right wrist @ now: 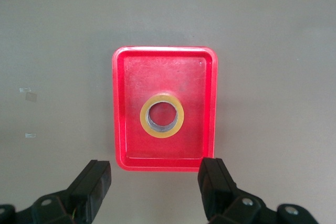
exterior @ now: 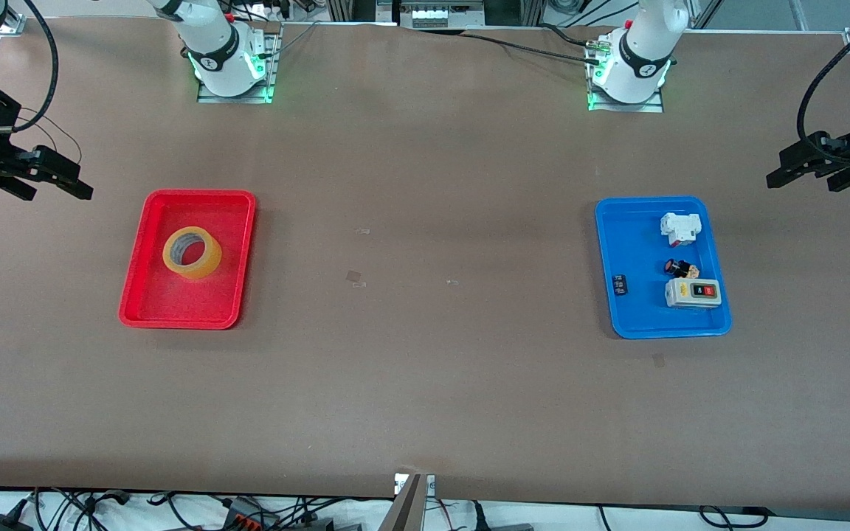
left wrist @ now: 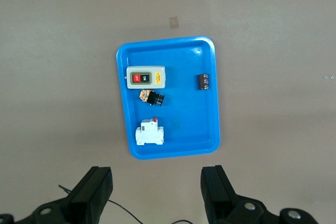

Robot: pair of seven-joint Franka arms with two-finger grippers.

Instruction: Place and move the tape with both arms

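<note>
**Tape sits in the red tray, within the right arm's reach**

The tape (exterior: pixel 192 253) lies flat in the red tray (exterior: pixel 141 276), its round hole facing up, about midway along the tray and clear of the walls. The tray stands at the right arm's end of the desk (exterior: pixel 425 383).

The right tool (exterior: pixel 47 174) hangs in the air over that end edge of the desk, beside the tray, fingers spread and holding nothing. Its wrist view looks down on the ring, past the tray's rim. This is plainly the closer arm.

The left tool (exterior: pixel 801 168) hangs over the other end edge, also spread and empty, well apart from the tape. Below it the blue tray (exterior: pixel 606 243) holds a grey switch box (exterior: pixel 693 293), a white breaker (exterior: pixel 681 228) and two small dark parts.

A ring has no long axis, so any approach angle should serve.

The switch box's red and black buttons read OFF and ON. Other writing shows on the box's yellow label.
</note>
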